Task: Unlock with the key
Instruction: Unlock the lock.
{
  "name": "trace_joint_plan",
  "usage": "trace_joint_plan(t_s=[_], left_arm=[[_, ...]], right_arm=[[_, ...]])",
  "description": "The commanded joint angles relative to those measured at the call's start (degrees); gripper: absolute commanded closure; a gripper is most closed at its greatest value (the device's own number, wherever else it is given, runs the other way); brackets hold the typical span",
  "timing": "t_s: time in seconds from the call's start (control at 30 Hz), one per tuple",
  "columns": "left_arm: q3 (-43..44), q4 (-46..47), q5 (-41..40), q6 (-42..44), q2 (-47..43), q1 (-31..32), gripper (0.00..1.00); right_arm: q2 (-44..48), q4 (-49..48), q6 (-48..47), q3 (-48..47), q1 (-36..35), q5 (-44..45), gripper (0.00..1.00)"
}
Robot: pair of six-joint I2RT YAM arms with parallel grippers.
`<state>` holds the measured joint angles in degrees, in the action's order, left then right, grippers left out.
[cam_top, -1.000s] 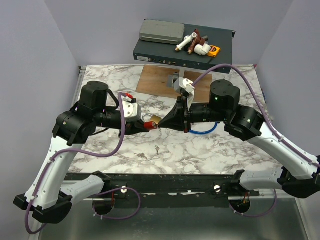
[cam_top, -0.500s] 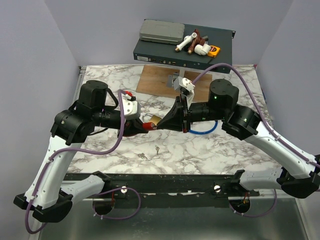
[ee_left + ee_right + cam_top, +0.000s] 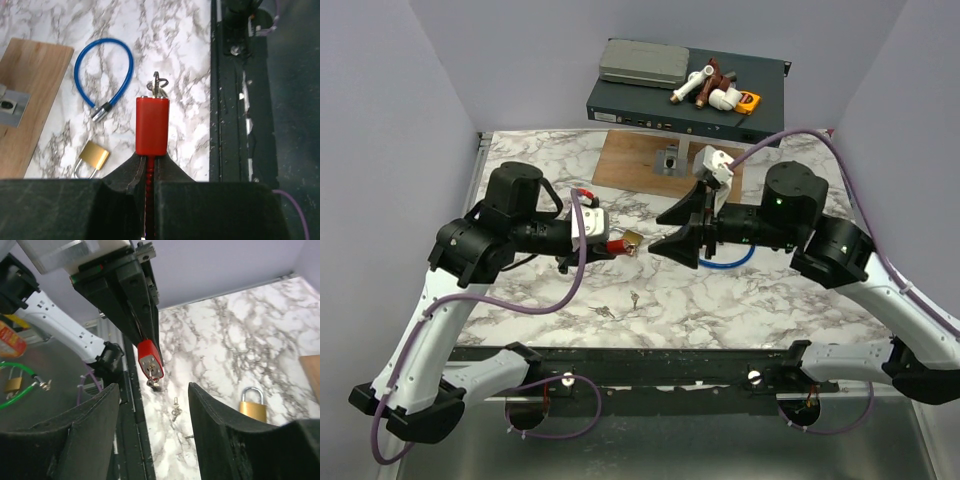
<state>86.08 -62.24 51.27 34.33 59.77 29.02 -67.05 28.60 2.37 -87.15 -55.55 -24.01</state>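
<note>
Left pincer (image 3: 149, 164) clamped tight on the red padlock (image 3: 152, 125), gripping the near end, and the lock body sticks out past the fingertips, off the surface. Key (image 3: 159, 86) with its ring sits at the free end of the red padlock and looks seated in the keyhole. From the right wrist view the same lock (image 3: 149, 359) hangs tilted from the left pincer, key (image 3: 154, 382) at its lower end.

Right pincer (image 3: 660, 232) jaws spread wide, nothing between them, nothing touched. It points at the left pincer (image 3: 605, 246), close to the red padlock but apart from it. Both arms meet mid-surface, pincers facing each other.

Brass padlock (image 3: 632, 240) lies on the marble surface (image 3: 760, 300) roughly under the gap between the two pincers, shackle closed as far as visible. Loose keys (image 3: 635, 298) lie on the surface nearer the arm bases. Blue cable lock (image 3: 730, 262) is looped on the surface under the right arm. Wooden board (image 3: 635, 160) with a grey metal plate (image 3: 668, 160) lies flat at the far side. Behind it is a black box (image 3: 650, 110) with a grey case (image 3: 642, 62) and pipe fittings (image 3: 705, 88) on top.
</note>
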Motion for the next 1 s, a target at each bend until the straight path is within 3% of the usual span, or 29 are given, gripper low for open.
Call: trace_joint_plan(t_s=[0.0, 0.13, 0.3, 0.37, 0.6, 0.97], left_arm=[[0.49, -4.27, -9.68, 4.31, 0.86, 0.49, 1.0], [1.94, -11.38, -19.41, 5.85, 4.79, 1.98, 1.0], [3.48, -15.55, -16.37, 7.02, 5.53, 2.08, 1.0], [2.87, -15.07, -14.91, 8.36, 4.16, 2.23, 1.0], [1.08, -14.69, -14.24, 10.32, 2.99, 2.41, 1.0], [-1.01, -12.98, -12.3, 10.24, 1.93, 2.44, 1.0]], right_arm=[[2.73, 0.7, -1.4, 1.22, -0.32, 7.57, 0.4], [6.92, -6.5, -1.73, 11.06, -0.31, 8.61, 0.4], [9.6, -16.58, -3.68, 21.03, -0.29, 8.6, 0.41], [7.97, -15.72, -2.53, 20.16, -0.26, 10.16, 0.4], [3.35, -15.13, -0.58, 18.39, -0.31, 1.71, 0.31], [-0.61, -18.57, 1.1, 16.45, -0.26, -2.78, 0.35]])
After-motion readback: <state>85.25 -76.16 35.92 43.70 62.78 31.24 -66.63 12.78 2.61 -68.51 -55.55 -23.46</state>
